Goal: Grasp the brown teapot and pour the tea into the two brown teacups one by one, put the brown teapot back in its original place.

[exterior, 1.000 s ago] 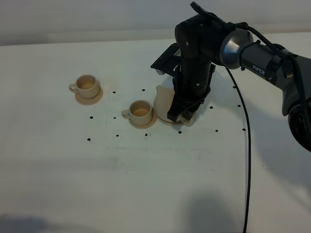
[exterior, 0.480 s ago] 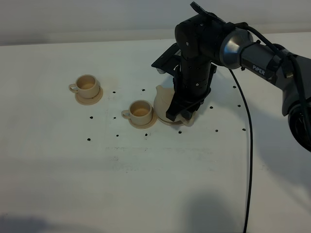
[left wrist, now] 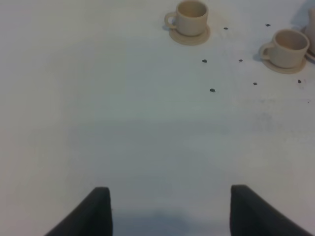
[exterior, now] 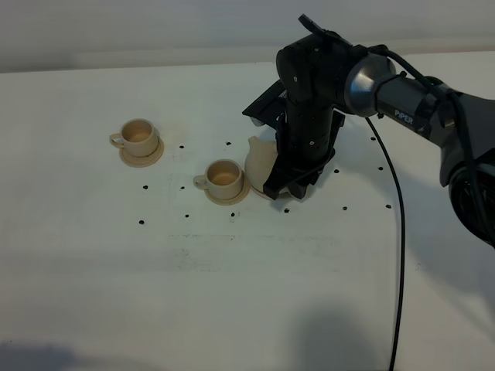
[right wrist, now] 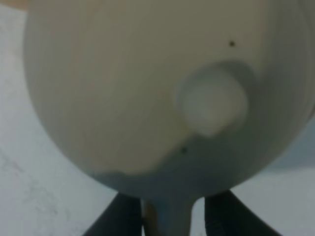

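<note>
While my right gripper [right wrist: 167,216] clenches the teapot [right wrist: 157,93] handle, nothing looks poured; both cups [exterior: 224,176] wait.

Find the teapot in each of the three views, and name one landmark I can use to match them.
Exterior high: the teapot sits at centre, mostly hidden by the right arm, just right of the nearer cup.
Left wrist: only a sliver of the teapot shows, at the right edge beside that same cup.
Right wrist: the teapot fills the picture; its handle sits between the fingers.
Shared landmark: the nearer cup, seen in the exterior and left wrist views only.
</note>
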### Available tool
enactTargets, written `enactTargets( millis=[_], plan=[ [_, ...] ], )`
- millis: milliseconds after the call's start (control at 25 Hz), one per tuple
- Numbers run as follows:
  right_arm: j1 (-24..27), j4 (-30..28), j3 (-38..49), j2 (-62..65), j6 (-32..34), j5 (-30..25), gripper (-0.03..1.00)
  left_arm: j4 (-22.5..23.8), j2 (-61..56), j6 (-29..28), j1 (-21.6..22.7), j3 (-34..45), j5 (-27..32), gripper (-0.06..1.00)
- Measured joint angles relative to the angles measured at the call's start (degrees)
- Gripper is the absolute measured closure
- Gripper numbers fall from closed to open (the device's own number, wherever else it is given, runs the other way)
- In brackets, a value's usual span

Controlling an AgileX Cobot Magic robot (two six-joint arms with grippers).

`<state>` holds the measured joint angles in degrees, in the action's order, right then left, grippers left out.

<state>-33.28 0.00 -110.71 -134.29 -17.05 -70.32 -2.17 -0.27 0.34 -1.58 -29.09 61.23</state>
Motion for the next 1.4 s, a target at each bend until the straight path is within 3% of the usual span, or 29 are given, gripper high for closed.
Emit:
enactTargets(
  millis=[600,1400],
  plan=[
    [0.1,-0.7,-3.2,0.0,0.1,-0.7,0.67,0.0,0.0,0.0,0.0,0.0,0.0,0.45],
    [0.1,-1.6,-0.3,0.0,2.1,-0.1,0.67,0.0,0.0,0.0,0.0,0.0,0.0,0.45]
  ],
)
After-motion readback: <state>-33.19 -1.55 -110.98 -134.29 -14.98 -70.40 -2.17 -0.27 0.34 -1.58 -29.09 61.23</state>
